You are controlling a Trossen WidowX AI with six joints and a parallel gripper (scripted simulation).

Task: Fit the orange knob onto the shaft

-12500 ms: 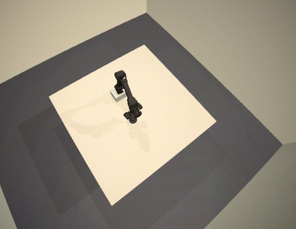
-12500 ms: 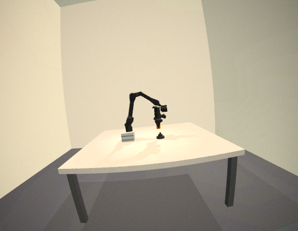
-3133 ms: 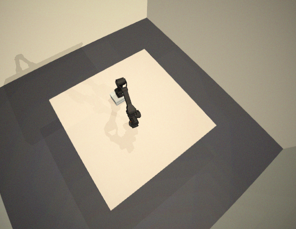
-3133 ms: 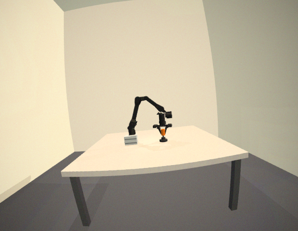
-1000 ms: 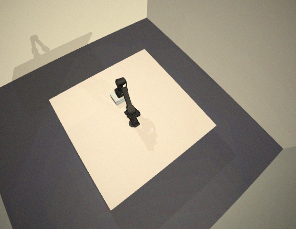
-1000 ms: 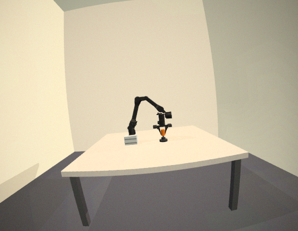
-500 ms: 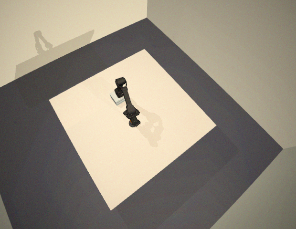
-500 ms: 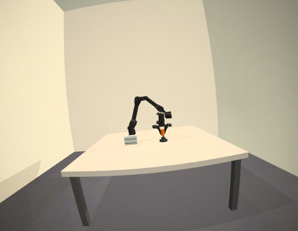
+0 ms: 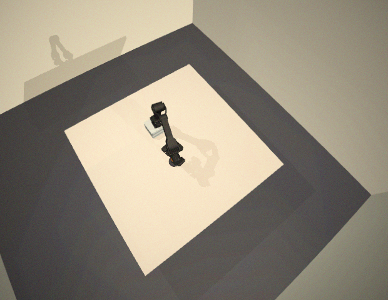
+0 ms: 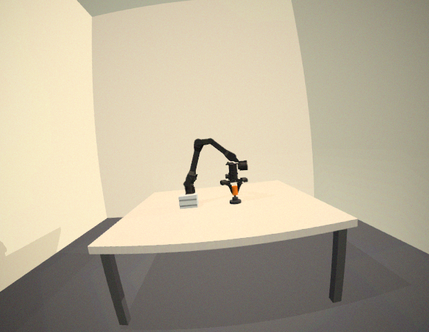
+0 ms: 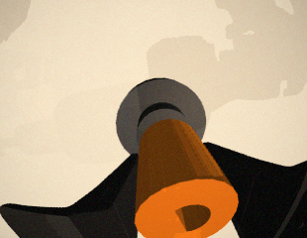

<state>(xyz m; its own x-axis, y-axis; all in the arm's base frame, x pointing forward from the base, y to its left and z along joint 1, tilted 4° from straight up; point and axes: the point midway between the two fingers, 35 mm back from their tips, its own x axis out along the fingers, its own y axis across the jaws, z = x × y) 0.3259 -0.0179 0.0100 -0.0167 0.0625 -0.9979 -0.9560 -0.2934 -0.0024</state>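
Observation:
The orange knob is upright between the fingers, its D-shaped hole showing in its top face in the wrist view. My gripper points down and is shut on the knob's sides. The round dark pedestal stands on the table right below. The knob's lower end is over the pedestal's middle, above its wide base, with a short dark part showing between them. Whether that part is shaft or collar, and whether the knob touches it, I cannot tell. The shaft's flat side is hidden.
A pale grey block with dark bands stands by the arm's base on the light table. The black arm reaches from there over to the pedestal. Arm shadows fall on the table.

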